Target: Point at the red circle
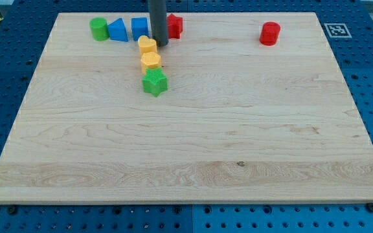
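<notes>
The red circle (270,33) stands alone near the view's top right on the wooden board (193,149). My tip (160,44) is far to its left, at the view's top centre. The tip sits just right of a yellow heart (147,44) and left of a second red block (174,25), which the rod partly hides. The rod is just right of a blue square block (139,27).
A green round block (99,28) and a blue triangular block (117,30) stand left of the blue square. A yellow hexagon-like block (150,61) and a green star (154,83) lie in a line below the heart. A marker tag (335,30) sits at top right.
</notes>
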